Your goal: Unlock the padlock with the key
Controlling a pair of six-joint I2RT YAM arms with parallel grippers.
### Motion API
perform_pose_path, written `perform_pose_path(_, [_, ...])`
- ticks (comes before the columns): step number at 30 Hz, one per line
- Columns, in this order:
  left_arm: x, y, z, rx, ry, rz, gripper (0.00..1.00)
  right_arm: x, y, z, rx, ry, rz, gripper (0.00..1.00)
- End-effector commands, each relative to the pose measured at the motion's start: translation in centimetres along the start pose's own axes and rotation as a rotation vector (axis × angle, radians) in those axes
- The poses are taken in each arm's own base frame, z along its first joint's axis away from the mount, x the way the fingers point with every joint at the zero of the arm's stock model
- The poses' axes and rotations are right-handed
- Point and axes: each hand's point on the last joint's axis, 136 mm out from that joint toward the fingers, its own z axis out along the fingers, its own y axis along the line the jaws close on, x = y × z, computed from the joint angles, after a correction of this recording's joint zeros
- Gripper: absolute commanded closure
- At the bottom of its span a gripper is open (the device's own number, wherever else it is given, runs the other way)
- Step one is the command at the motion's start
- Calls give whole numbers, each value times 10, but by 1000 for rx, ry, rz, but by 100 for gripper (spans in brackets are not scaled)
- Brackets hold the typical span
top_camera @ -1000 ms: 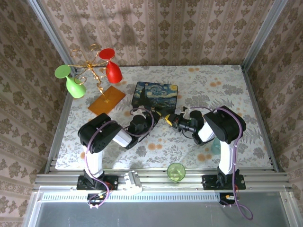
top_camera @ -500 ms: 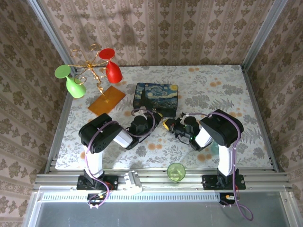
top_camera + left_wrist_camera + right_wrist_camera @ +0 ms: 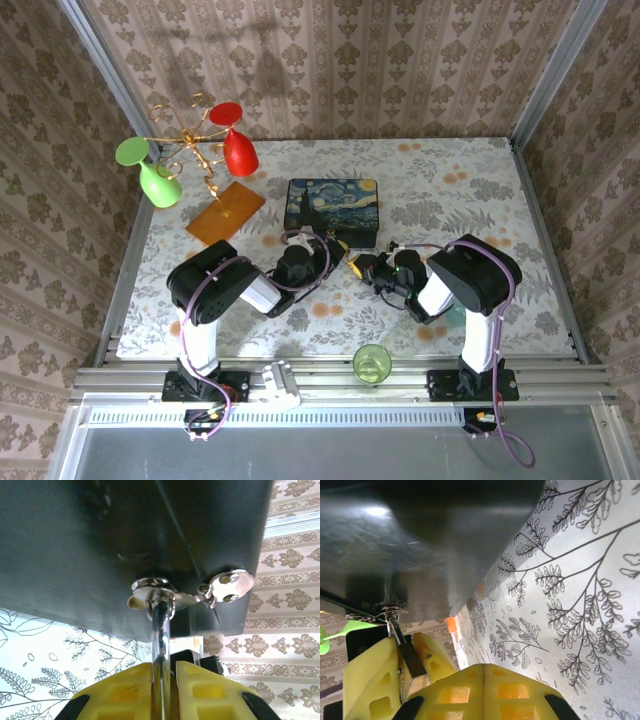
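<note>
1. Nearest us, a green cup [image 3: 372, 362] stands at the bench [image 3: 470, 190] front edge, between the two arm bases and well apart from the work.
2. The right gripper [image 3: 484, 677] has its jaws pressed together. We cannot make out the key between them, so we cannot tell whether it is pinched there.
3. The left gripper [image 3: 161, 672] pinches the padlock [image 3: 160, 625] by its body, so the left arm is the nearer one. The right tips sit just beside it, pointing leftward at it.
4. The shackle's long axis runs straight out from the left jaws to a ring on the painted box [image 3: 100, 540], beside the box's clasp [image 3: 227, 585].
5. We judge the coming move turns on bringing the key in from the right, across that axis, to the lock body; its keyhole is hidden from us.
6. Room is tight: the box's near wall is just behind and both arms crowd in. Open bench lies right of the box.
</note>
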Motion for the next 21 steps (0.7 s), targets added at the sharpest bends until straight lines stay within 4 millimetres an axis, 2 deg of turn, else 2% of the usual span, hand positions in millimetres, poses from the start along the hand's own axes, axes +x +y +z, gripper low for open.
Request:
perform_pose_path(1, [-4, -24, 0, 97, -17, 29, 100, -7, 6, -6, -15, -39, -31, 100])
perform_pose_path(7, [-6, -29, 1, 109, -15, 35, 100, -20, 1, -13, -5, -52, -54, 98])
perform_pose_path(8, [-6, -29, 1, 110, -14, 30, 100, -23, 3, -15, -10, -52, -71, 92])
perform_pose_path(9, [-6, -29, 0, 110, -13, 27, 100, -25, 4, -17, -14, -52, -90, 80])
perform_pose_path(12, [-6, -32, 0, 116, -13, 27, 100, -22, 12, -23, -37, -27, -165, 61])
perform_pose_path(14, [-7, -35, 0, 124, -14, 27, 100, -14, 19, -25, -60, 17, -213, 52])
perform_pose_path(16, [-7, -37, 1, 129, -12, 23, 100, -8, 22, -26, -72, 44, -248, 46])
perform_pose_path(19, [-6, -39, 1, 134, -9, 24, 100, 0, 22, -30, -70, 64, -315, 45])
perform_pose_path(21, [-6, -38, 2, 133, -6, 17, 100, 3, 9, -29, 3, 83, -369, 45])
